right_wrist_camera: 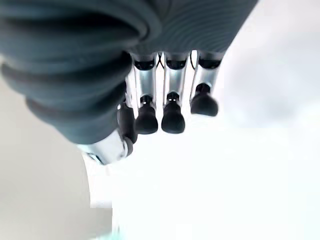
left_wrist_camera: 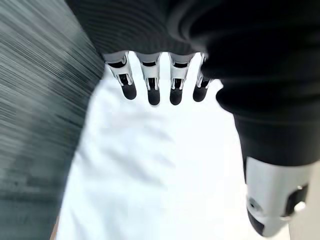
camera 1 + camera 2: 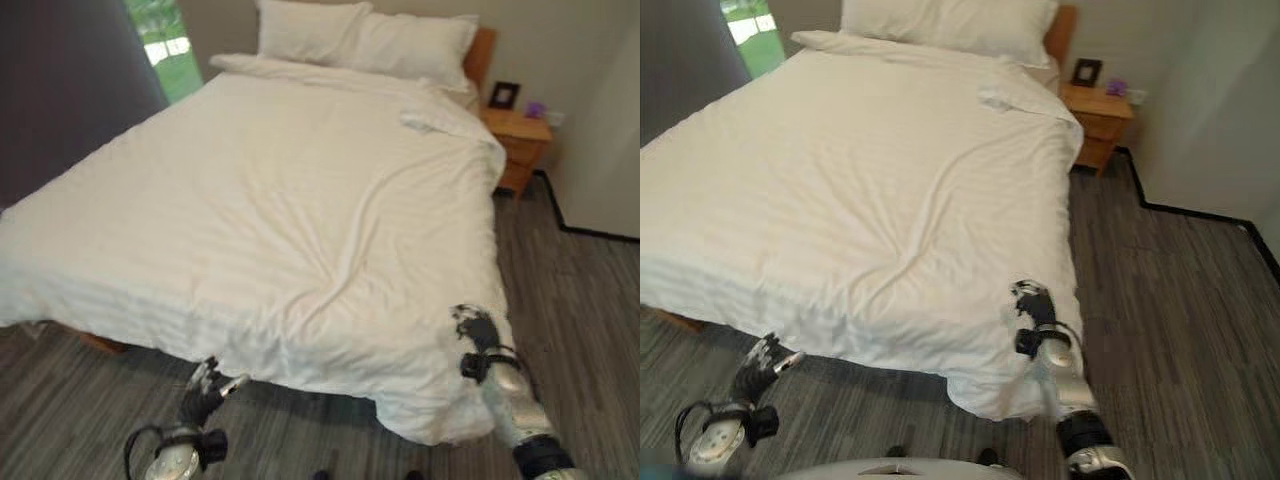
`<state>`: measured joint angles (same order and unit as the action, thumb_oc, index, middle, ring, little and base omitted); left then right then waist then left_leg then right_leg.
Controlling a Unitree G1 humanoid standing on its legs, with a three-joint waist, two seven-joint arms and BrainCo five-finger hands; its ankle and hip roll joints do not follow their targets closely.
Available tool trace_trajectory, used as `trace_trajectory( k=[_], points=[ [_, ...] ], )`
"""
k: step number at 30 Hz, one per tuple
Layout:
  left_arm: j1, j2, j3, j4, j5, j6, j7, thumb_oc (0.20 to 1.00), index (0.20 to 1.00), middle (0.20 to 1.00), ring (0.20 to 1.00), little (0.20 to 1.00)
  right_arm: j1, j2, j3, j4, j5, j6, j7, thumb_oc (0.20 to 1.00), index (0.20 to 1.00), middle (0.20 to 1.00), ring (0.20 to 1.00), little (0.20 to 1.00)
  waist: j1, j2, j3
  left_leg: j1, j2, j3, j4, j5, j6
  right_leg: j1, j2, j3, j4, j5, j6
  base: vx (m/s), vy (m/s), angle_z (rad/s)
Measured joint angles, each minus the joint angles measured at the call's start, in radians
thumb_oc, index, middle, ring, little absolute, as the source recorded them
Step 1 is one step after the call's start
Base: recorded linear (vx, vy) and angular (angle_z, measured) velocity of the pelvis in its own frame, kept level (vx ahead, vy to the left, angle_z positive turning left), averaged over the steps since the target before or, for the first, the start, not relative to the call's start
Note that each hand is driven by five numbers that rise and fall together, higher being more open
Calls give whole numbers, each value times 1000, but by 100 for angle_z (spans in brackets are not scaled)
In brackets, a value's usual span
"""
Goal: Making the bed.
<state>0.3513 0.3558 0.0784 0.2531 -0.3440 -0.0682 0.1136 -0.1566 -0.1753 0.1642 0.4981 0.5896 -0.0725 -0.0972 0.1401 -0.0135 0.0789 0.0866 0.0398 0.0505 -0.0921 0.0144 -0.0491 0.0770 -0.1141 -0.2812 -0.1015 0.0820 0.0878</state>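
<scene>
A white duvet [image 3: 280,200] lies spread over the bed, with soft creases running toward the foot and its top right corner [image 3: 440,115] turned back. Two white pillows [image 3: 310,30] [image 3: 415,45] lean at the headboard. My left hand [image 3: 205,390] hovers just below the duvet's foot edge, over the floor; in its wrist view the fingers [image 2: 152,85] hang straight above the white cloth, holding nothing. My right hand [image 3: 478,335] rests against the duvet's foot-right corner, its fingers [image 1: 172,110] closing on the cloth.
A wooden nightstand [image 3: 520,140] with a small picture frame [image 3: 504,95] stands right of the headboard. A white wall [image 3: 600,150] closes the right side, leaving a strip of grey wood floor [image 3: 570,300]. A dark wall [image 3: 60,90] runs along the bed's left.
</scene>
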Motion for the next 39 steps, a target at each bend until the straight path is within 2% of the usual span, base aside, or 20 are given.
trace_trajectory(
  k=[2, 5, 7, 11, 15, 19, 22, 24, 26, 27, 29, 31, 32, 33, 34, 35, 36, 37, 38, 39],
  points=[
    [-26, -47, 44, 56, -45, -9, 19, 1000, 1000, 1000, 1000, 1000, -85, 46, 1, 51, 129, -2, 20, 200, 200, 200, 200, 200, 14, 19, 11, -12, -7, -25, 0, 2, 3, 1, -7, -25, -3, -1, 6, -46, -3, 38],
    [-40, -50, 24, 90, -119, -10, 34, 1000, 1000, 1000, 1000, 1000, -208, 102, -32, 115, 296, -29, 32, 200, 200, 200, 200, 200, 73, 41, 31, -53, -11, -44, 0, 10, 5, -28, -10, -47, -2, 0, 7, -97, 19, 30],
    [-49, -49, -9, 120, -157, -11, 35, 1000, 1000, 1000, 1000, 1000, -270, 108, -51, 180, 334, -51, 34, 200, 200, 200, 200, 200, 87, 65, 48, -96, -17, -70, 5, 19, 0, -51, -16, -70, 1, 4, 8, -44, 24, 32],
    [-63, -48, -73, 138, -164, -10, 33, 1000, 1000, 1000, 1000, 1000, -291, 88, -133, 374, 330, -65, -2, 200, 200, 200, 200, 200, 93, 112, 76, -150, -23, -92, 2, 45, 4, -95, -23, -107, 2, 17, 5, -39, 32, 34],
    [-101, -60, -116, 137, -181, -10, 13, 1000, 1000, 1000, 1000, 1000, -267, 78, -164, 382, 309, -69, 21, 200, 200, 200, 200, 200, 59, 115, 92, -151, -24, -92, 2, 46, 4, -95, -25, -107, 2, 17, 6, 1, 72, -2],
    [-156, -48, -156, 124, -202, -7, -12, 1000, 1000, 1000, 1000, 1000, -250, 76, -288, 381, 313, -48, 40, 200, 200, 200, 200, 200, 28, 100, 94, -159, -29, -87, 0, 45, 4, -108, -31, -99, 2, 14, 15, 3, 100, -6],
    [-167, -28, -157, 89, -197, 4, -21, 1000, 1000, 1000, 1000, 1000, -221, 55, -362, 378, 316, -33, 56, 200, 200, 200, 200, 200, -21, 67, 99, -151, -37, -61, 0, 44, 5, -119, -42, -75, 8, 17, 25, -4, 125, -18],
    [-170, -26, -154, 62, -190, 19, -23, 1000, 1000, 1000, 1000, 1000, -161, 29, -428, 340, 313, -31, 59, 200, 200, 200, 200, 200, -60, 33, 100, -147, -46, -25, 0, 39, 14, -144, -53, -36, 22, 19, 32, -20, 87, -43],
    [-180, -26, -153, 62, -182, 29, -30, 1000, 1000, 1000, 1000, 1000, -54, -37, -515, 395, 309, -31, 27, 200, 200, 200, 200, 200, -78, -8, 106, -132, -53, 2, 0, 29, 26, -136, -58, -8, 12, 31, 40, -16, 102, -36],
    [-181, -27, -153, 61, -182, 30, -31, 1000, 1000, 1000, 1000, 1000, -27, -54, -539, 418, 307, -28, 16, 200, 200, 200, 200, 200, -85, -14, 106, -132, -55, 8, 0, 28, 29, -137, -59, -5, 10, 33, 41, -30, 85, -36],
    [-156, -17, -149, 31, -151, 38, -33, 1000, 1000, 1000, 1000, 1000, 170, -160, -655, 548, 259, -21, -39, 200, 200, 200, 200, 200, -118, -48, 131, -116, -58, 55, 0, 27, 42, -141, -60, 39, 4, 56, 42, -94, 37, -59],
    [-146, -9, -144, 16, -142, 39, -33, 1000, 1000, 1000, 1000, 1000, 276, -194, -656, 558, 215, -22, -58, 200, 200, 200, 200, 200, -154, -59, 144, -103, -56, 79, 0, 24, 46, -141, -54, 59, 4, 63, 45, -214, 68, -68],
    [-147, -5, -119, -32, -125, 44, -32, 1000, 1000, 1000, 1000, 1000, 329, -207, -613, 559, 149, -22, -68, 718, 718, 718, 718, 718, -166, -65, 158, -85, -43, 138, 5, 19, 55, -156, -27, 56, 5, 118, 56, -174, 66, -109],
    [-137, -3, -103, -75, -114, 41, -33, 1000, 1000, 1000, 1000, 1000, 329, -209, -589, 554, 111, -21, -68, 1000, 1000, 1000, 1000, 1000, -157, -65, 171, -77, -15, 177, 9, 12, 63, -164, -13, 31, 4, 155, 54, -73, 31, -127],
    [-143, 0, -88, -103, -111, 33, -36, 1000, 1000, 1000, 1000, 1000, 333, -200, -572, 534, 75, -22, -67, 1000, 1000, 1000, 1000, 1000, -160, -66, 178, -75, -4, 203, 18, 5, 72, -166, -4, -16, 2, 162, 51, -94, 4, -102],
    [-159, -9, -73, -129, -111, 34, -40, 1000, 1000, 1000, 1000, 1000, 338, -197, -539, 515, 45, -21, -69, 1000, 1000, 1000, 1000, 1000, -159, -51, 187, -63, 15, 236, 10, -2, 81, -169, -7, -88, 47, 97, 32, -238, -77, -106],
    [-161, -12, -70, -218, -112, 21, -49, 1000, 1000, 1000, 1000, 1000, 334, -188, -484, 440, -28, -12, -63, 1000, 1000, 1000, 1000, 1000, -142, -17, 179, -62, 66, 291, 20, 2, 78, -195, -24, -185, 283, -36, 6, -309, -113, -96],
    [-158, -11, -76, -255, -113, 17, -53, 1000, 1000, 1000, 1000, 1000, 337, -188, -455, 388, -52, -11, -61, 1000, 1000, 1000, 1000, 1000, -123, 13, 180, -65, 92, 309, 24, 3, 77, -192, -38, -220, 375, -75, 6, -283, -159, -151],
    [-143, 10, -93, -338, -113, 6, -70, 1000, 1000, 1000, 1000, 1000, 341, -185, -399, 228, -103, -4, -53, 1000, 1000, 1000, 1000, 1000, -78, 33, 176, -45, 129, 384, 24, 23, 46, -161, -92, -310, 475, -142, 23, -194, -128, -136],
    [-131, 35, -104, -361, -114, 3, -80, 1000, 1000, 1000, 1000, 1000, 335, -178, -380, 152, -113, -6, -46, 1000, 1000, 1000, 1000, 1000, -52, 34, 176, -39, 136, 421, 27, 24, 44, -134, -126, -360, 481, -162, 34, -177, -143, -186]
  ],
)
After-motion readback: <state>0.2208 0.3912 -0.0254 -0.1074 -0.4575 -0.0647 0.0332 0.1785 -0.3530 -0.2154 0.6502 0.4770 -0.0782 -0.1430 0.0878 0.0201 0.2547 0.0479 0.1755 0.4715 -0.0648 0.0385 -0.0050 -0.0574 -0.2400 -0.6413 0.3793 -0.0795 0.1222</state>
